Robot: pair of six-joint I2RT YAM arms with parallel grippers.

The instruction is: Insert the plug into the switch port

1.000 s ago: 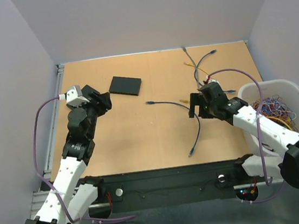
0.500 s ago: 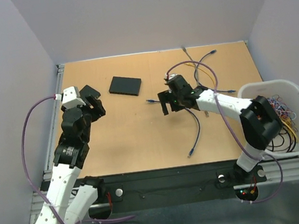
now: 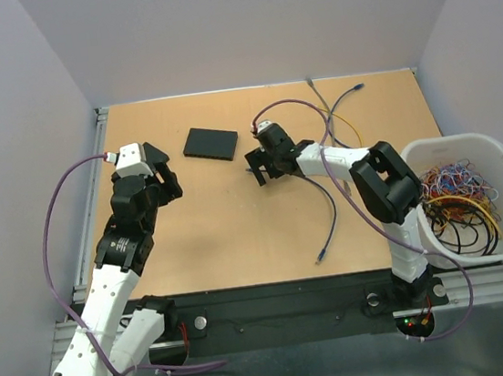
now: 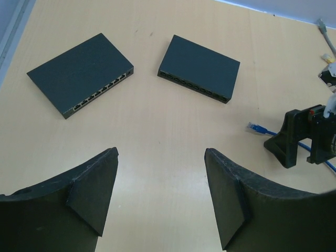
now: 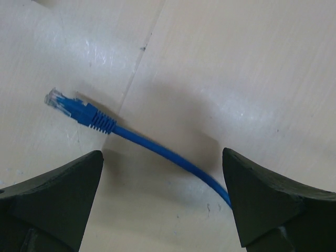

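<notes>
Right wrist view shows the blue plug (image 5: 58, 102) lying loose and ungrasped, with the right gripper (image 5: 161, 157) spread wide over its cable (image 5: 152, 147). The plug sits near the black switch (image 3: 210, 143), to its right. The left gripper (image 4: 160, 157) hovers open and empty before that switch. Grasping and insertion both remain.

Tan wooden tabletop (image 3: 230, 236), pale lavender walls (image 3: 259, 22) on three sides, soft even light.

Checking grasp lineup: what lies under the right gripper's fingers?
A blue cable lies on the table between the open fingers, untouched, clear plug showing; one finger hides its onward run.
</notes>
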